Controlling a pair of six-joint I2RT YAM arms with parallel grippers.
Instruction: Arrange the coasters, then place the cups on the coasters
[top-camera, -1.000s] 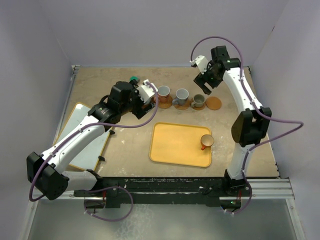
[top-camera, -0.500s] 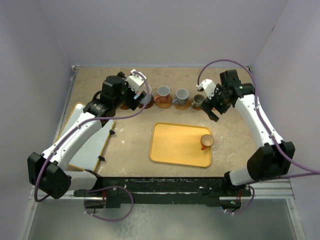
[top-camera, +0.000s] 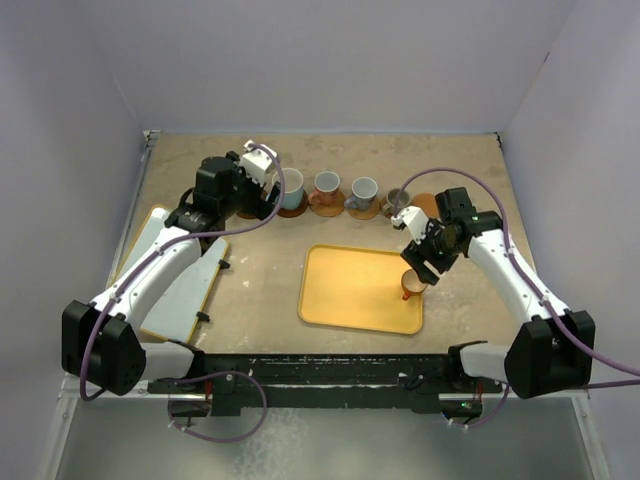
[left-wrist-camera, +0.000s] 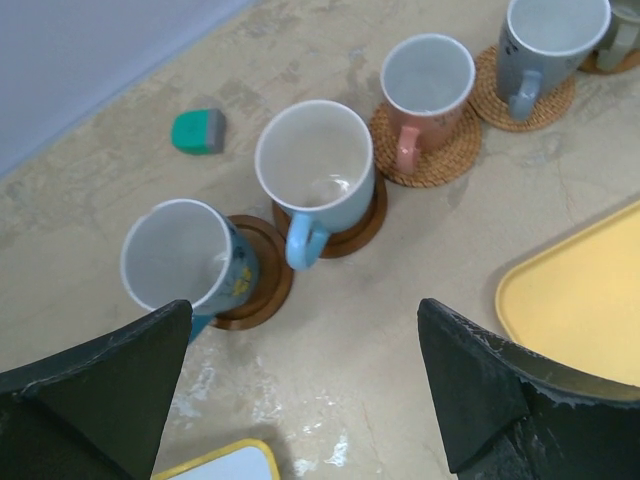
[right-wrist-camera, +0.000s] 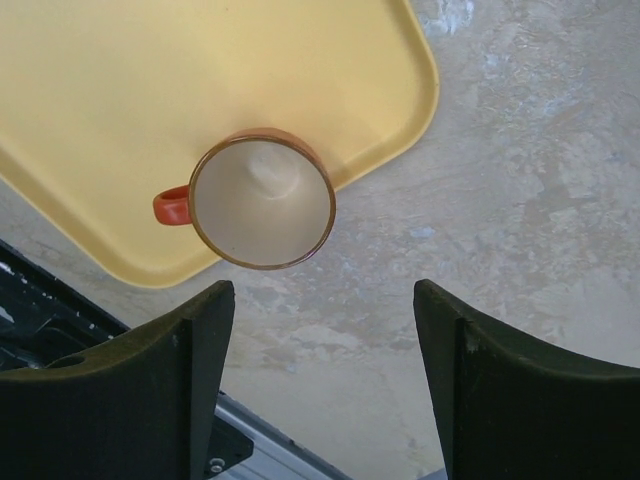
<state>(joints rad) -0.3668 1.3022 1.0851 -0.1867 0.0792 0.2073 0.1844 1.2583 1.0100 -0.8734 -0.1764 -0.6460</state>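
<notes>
Orange-brown, the one unplaced cup is standing upright near a corner of the yellow tray. The right gripper is hovering over it, jaws spread wide and holding nothing. The left gripper is likewise gaping empty above five cups sitting on coasters. Only the top view is showing the bare coaster awaiting it, and only the left wrist is revealing the leftmost blue cup.
</notes>
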